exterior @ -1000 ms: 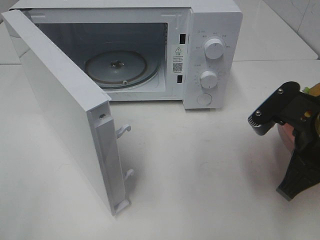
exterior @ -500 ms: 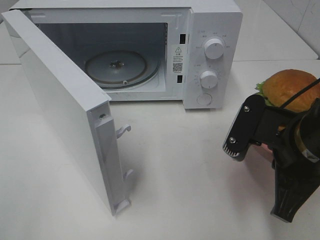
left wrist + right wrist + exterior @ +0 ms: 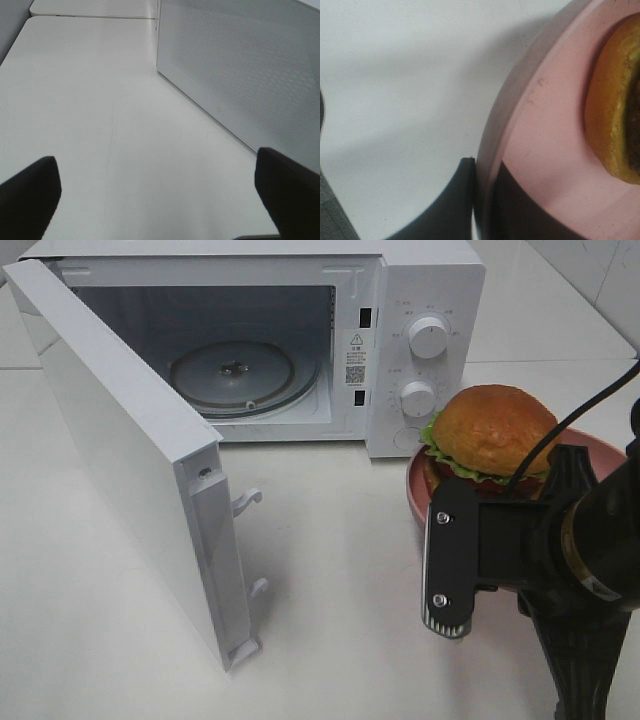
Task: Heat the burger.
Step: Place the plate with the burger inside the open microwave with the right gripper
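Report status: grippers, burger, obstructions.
Left gripper open, empty. Right gripper shut on plate rim. Burger on plate, in front of dials. Door open, turntable bare, path looks clear.

burger [image 3: 492, 430] on plate [image 3: 413, 490], before microwave [image 3: 420, 280] right end; door [image 3: 120, 470] open at left.

Black right arm [image 3: 600, 530]: flat bracket [image 3: 452, 560] with 2 silver screws [image 3: 441, 518], thin black cable [image 3: 588, 405], brass-coloured ring [image 3: 577, 558].
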Controlling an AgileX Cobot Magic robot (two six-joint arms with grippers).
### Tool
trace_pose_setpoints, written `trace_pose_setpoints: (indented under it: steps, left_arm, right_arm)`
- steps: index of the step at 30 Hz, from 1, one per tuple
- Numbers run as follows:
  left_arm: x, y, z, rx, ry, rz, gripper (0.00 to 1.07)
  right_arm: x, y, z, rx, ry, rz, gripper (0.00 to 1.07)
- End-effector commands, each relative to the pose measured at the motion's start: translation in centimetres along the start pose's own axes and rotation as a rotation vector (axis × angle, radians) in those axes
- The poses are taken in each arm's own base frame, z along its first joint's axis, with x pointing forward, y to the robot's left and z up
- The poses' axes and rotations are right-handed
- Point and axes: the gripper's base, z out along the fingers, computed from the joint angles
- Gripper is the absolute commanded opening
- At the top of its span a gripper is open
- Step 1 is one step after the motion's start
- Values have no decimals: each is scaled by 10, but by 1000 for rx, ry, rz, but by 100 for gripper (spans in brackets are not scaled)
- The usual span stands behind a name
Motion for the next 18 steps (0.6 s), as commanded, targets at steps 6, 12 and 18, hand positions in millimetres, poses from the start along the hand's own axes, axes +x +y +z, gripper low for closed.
trace_pose_setpoints:
  steps: [6,12,18]
  left_arm:
    - [1,-1,-2,3,-24,-3,98]
    - [1,-1,-2,3,-24,-3,98]
    - [1,-1,-2,3,-24,-3,98]
  right_arm:
    - [-5,-1,-4,26,-61,-211,0]
    - [-8,1,-4,8,-98,-188,0]
    - [-14,1,-5,26,-158,-323,0]
